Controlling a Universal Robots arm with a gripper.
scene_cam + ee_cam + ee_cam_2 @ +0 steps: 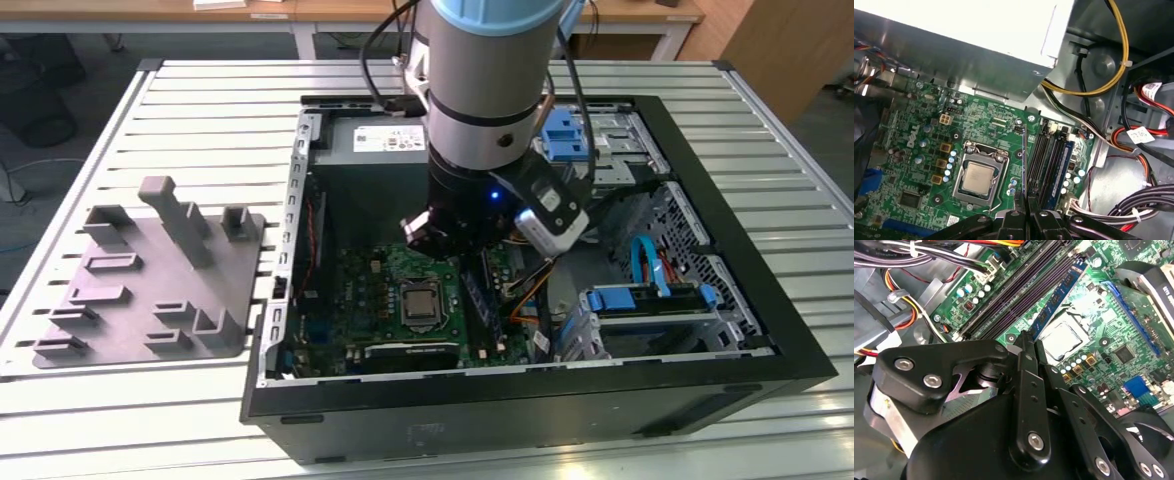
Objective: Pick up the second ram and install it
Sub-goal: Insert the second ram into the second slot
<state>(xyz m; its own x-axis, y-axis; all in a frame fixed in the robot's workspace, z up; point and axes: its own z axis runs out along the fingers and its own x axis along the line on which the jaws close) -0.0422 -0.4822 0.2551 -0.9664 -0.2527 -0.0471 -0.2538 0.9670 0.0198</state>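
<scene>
— Ram (1025,160) first: where is it seen?
— It is gripped by the gripper (1026,210) and seen edge-on in the first wrist view, as a thin line reaching out from the fingertips over the board (979,125). It lies between the CPU (978,178) and the dark slots (1046,160), just beside the nearest slot.

— And in the second wrist view?
— There its blue face is shown, with small chips along it, running away from the gripper (1029,340) past the CPU (1066,337). Whether its edge touches the board cannot be told.

— How is the gripper set?
— The 2 fingers are clenched on the ram, 1 on each flat side, with no gap visible between pad and stick.

— Is another stick present?
— Yes, 1 blue stick (1066,167) is seated upright in the slot farthest from the CPU (bundled cables (1114,65) are seen beyond it).

— What is given by the exterior view?
— The arm is lowered into the open case (747,300), with the gripper (447,240) above the board (360,290). A grey fixture (147,270) is laid on the slatted table (200,100) at the exterior view's left, well apart from the gripper.
</scene>
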